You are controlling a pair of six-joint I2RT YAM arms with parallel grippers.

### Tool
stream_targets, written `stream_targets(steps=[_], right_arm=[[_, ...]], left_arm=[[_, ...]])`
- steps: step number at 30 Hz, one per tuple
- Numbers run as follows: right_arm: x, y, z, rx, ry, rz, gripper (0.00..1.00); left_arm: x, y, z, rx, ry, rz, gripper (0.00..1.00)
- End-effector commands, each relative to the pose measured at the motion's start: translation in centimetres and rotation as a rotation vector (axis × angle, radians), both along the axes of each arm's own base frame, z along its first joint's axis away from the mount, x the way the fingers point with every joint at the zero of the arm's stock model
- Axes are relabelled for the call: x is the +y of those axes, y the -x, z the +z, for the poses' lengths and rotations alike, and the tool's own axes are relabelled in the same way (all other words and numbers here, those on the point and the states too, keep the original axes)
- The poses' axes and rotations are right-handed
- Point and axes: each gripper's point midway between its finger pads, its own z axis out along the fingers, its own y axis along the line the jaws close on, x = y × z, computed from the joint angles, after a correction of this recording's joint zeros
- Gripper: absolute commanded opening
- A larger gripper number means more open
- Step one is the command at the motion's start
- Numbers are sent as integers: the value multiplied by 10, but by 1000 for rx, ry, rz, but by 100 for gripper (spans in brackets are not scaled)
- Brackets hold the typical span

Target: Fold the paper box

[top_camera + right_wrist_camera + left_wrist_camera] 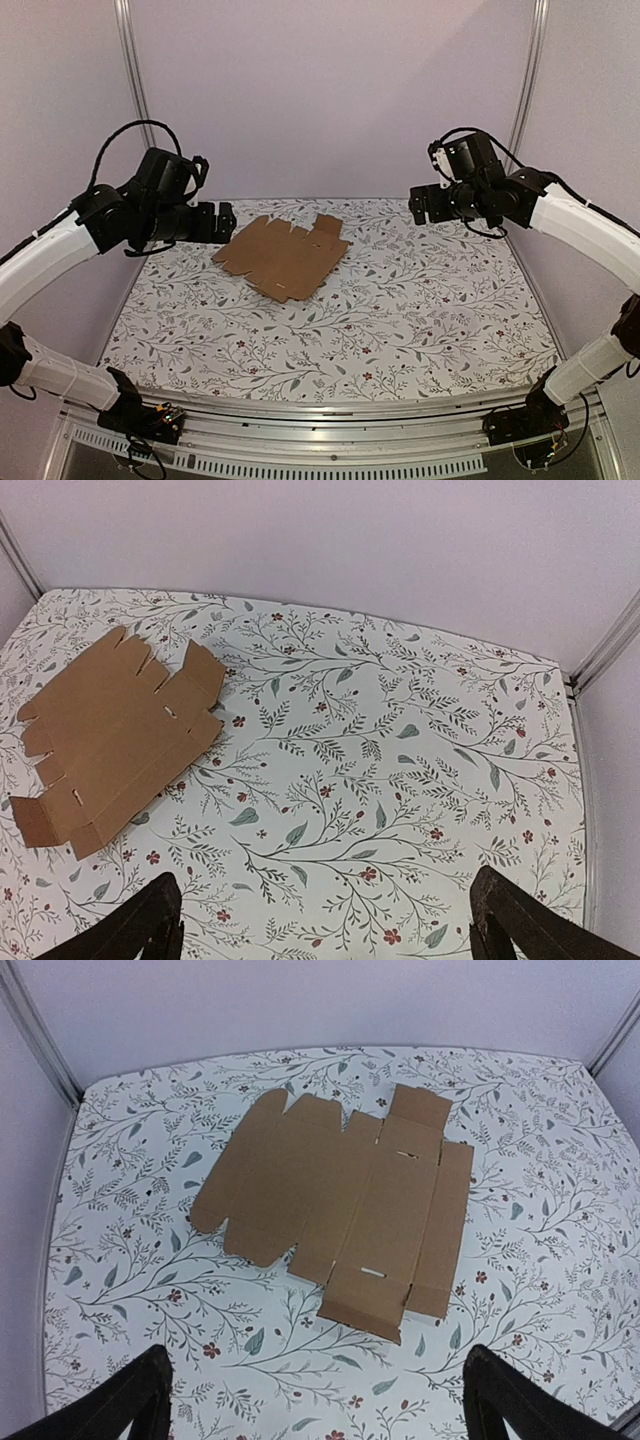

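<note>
Okay, both arms are up off the table (420, 320), nothing in either claw.

Left claw (224, 222): spread wide, jaws gaping, empty. It hovers over the table's left side, just beside the paper box (285, 258), tips pointing at the box's left corner. Top view shows no contact. On the left wrist cam the two dark fingers (130, 1400) sit in the bottom corners w/ only floral table surface between them. The box lies ahead of them, apart.

Right claw (418, 205): same story, spread wide, holding and touching nothing. It hangs over the right rear of the table, well apart from the box. Right wrist cam: fingers (510, 920) in the bottom corners, bare table between, box off at the left edge of the view.

The box itself is a flat, unfolded brown cardboard sheet, flaps and tabs all splayed out. It lies on the table in the back-left area, turned at an angle to the table edges. The flap at one end looks slightly lifted; the rest lies flat.
</note>
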Motion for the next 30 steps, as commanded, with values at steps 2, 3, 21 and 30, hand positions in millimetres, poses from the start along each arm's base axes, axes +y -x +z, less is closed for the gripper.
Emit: stream_targets(steps=[2, 3, 21, 30], right_arm=[[10, -1, 0, 35, -36, 15, 99], [13, 0, -3, 43, -42, 26, 99], [103, 20, -38, 270, -360, 242, 99], [154, 24, -79, 410, -529, 241, 97]], left_arm=[[3, 1, -17, 10, -26, 22, 99], [4, 0, -19, 9, -34, 30, 99], [8, -10, -14, -10, 45, 19, 100], [19, 1, -9, -3, 139, 8, 100]])
